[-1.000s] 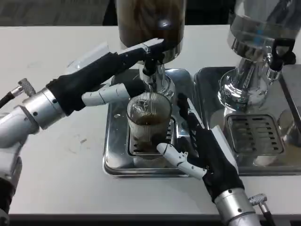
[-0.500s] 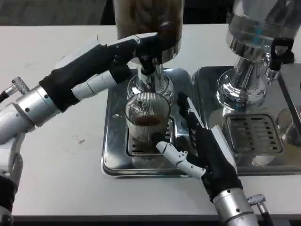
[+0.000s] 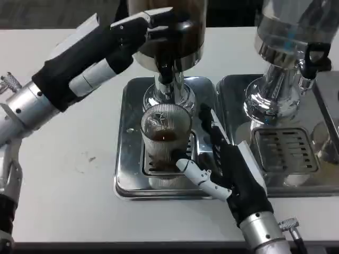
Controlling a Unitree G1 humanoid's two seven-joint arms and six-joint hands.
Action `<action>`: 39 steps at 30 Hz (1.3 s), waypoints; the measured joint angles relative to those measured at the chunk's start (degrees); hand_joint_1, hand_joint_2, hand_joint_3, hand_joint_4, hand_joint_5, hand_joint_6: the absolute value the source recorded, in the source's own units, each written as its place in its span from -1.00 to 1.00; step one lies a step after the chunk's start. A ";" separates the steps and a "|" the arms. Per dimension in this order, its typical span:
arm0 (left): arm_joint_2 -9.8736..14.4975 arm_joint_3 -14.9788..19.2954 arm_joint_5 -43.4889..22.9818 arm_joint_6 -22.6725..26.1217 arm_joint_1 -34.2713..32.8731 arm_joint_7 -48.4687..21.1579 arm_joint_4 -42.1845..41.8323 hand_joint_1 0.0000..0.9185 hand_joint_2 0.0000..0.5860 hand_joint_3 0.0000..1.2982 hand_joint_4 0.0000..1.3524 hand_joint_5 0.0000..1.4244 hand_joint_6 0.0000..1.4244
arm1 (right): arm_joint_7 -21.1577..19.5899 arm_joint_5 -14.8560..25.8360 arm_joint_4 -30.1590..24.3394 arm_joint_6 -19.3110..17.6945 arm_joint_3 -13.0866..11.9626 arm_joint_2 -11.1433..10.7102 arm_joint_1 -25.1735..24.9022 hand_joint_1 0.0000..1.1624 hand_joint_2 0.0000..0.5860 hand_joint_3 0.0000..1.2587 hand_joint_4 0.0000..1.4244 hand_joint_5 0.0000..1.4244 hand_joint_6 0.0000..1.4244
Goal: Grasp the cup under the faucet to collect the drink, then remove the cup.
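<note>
The white desk (image 3: 63, 174) carries two steel drip trays side by side, each under a drink dispenser, so that spills fall into the trays and not onto the desk. The left dispenser (image 3: 168, 32) holds a dark drink; its faucet (image 3: 165, 74) points straight down over the left drip tray (image 3: 127, 174). The right dispenser (image 3: 288, 58) stands over its own tray (image 3: 286, 153) and has no part in this task.

The left hand (image 3: 124, 39) is raised beside the left dispenser body, above the faucet. Its fingers are in front of the dark container, moving up and away from the faucet.

The right hand (image 3: 222, 169) is open beside the ribbed glass cup (image 3: 165, 143), on the right, thumb across the lower front and fingers up the far side. The hand does not grasp the cup yet, but is in place for its removal.

The cup stands on the tray grille directly under the faucet, partly filled with dark liquid. Judgement: collection is over; removal remains.
</note>
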 measured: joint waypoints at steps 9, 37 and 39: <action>0.17 2.99 -3.11 1.41 6.54 -0.04 -9.61 -1.00 -0.80 -0.62 -0.74 -0.66 -0.77 | -0.04 0.03 0.45 -1.38 -0.45 0.02 -0.07 -0.02 -0.15 -1.00 -1.00 -1.00 -0.98; 4.25 11.51 -1.78 1.89 25.63 4.58 -12.78 -1.00 -0.78 -0.54 -0.67 -0.60 -0.74 | 0.32 -0.34 10.60 -4.08 -0.96 -1.16 -7.86 0.01 -0.20 -1.00 -1.00 -1.00 -1.00; 4.25 11.51 -1.72 1.89 25.99 4.72 -12.72 -1.00 -0.78 -0.53 -0.67 -0.60 -0.74 | 0.19 -0.34 11.52 -4.41 -1.07 -1.17 -8.57 0.01 -0.20 -1.00 -1.00 -1.00 -1.00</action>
